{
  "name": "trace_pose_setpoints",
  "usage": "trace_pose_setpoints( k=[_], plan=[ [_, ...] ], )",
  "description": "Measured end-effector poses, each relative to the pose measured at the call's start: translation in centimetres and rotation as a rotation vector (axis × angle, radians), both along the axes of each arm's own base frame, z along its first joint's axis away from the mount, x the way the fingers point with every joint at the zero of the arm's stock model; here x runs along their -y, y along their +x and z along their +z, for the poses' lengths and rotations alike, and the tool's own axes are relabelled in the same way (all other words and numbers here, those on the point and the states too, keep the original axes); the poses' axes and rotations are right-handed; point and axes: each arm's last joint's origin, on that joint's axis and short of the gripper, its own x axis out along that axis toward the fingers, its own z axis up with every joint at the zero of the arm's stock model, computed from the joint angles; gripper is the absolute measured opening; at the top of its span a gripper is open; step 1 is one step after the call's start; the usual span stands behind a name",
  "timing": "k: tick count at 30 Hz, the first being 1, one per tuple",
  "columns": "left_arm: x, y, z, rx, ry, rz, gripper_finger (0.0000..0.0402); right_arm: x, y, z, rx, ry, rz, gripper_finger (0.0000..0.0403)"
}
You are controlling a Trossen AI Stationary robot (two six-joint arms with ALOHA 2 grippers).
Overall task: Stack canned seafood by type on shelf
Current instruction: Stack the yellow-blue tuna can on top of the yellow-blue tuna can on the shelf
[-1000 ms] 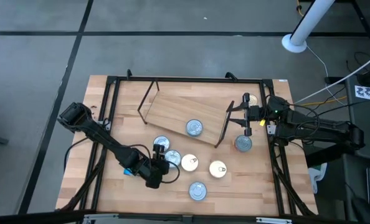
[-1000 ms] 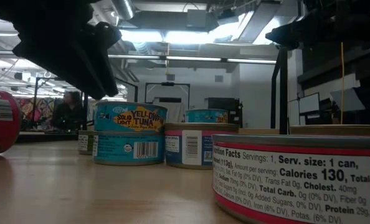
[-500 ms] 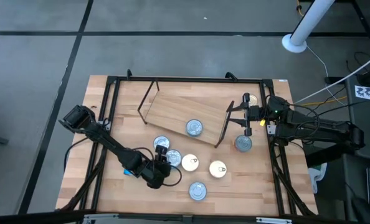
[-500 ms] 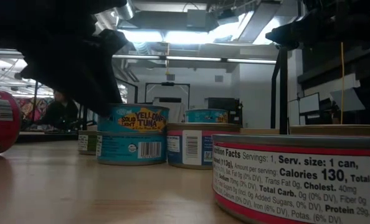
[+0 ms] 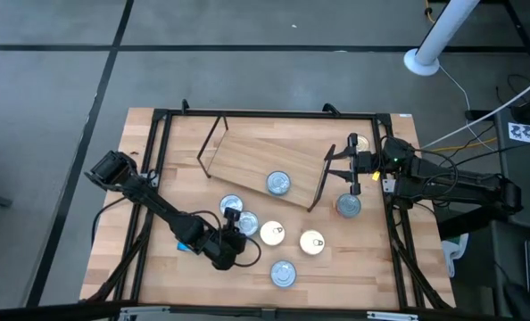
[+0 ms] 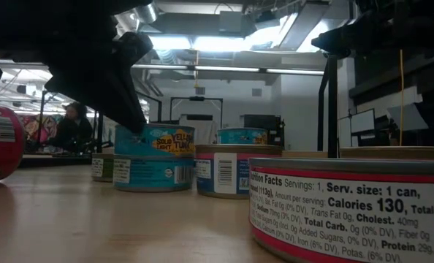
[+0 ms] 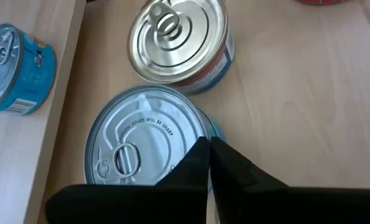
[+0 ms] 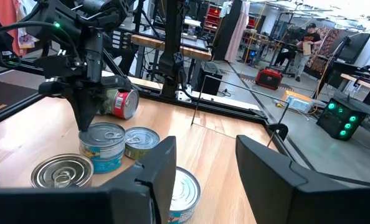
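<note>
- The left gripper (image 5: 232,239) is down on the lid of the blue tin (image 7: 149,146) stacked on another in front of the shelf, fingers (image 7: 225,168) pinched shut and holding nothing.
- To do this well, it should be reopening wide, centring over the lid, then descending to clamp the side walls.
- The tin is standing upright, lid up, its axis vertical.
- The right gripper (image 5: 354,169) is waiting half-open, empty, by the shelf's (image 5: 247,156) right end.

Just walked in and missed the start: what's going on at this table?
The left gripper is shut, its tips pressed down on the lid of a teal tuna can stacked on another tin. One can sits on the tilted shelf; the others lie on the table. The right gripper waits open by the shelf's end.
</note>
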Motion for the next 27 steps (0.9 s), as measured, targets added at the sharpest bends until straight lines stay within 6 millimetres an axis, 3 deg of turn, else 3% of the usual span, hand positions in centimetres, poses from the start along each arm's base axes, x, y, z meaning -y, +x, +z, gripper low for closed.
trace_pose_setpoints(
  k=[27],
  plan=[
    [0.3,0.9,1.3,0.106,0.01,0.069,0.0,0.0,0.0,0.0,0.0,0.0,0.0,0.0168]
  ],
)
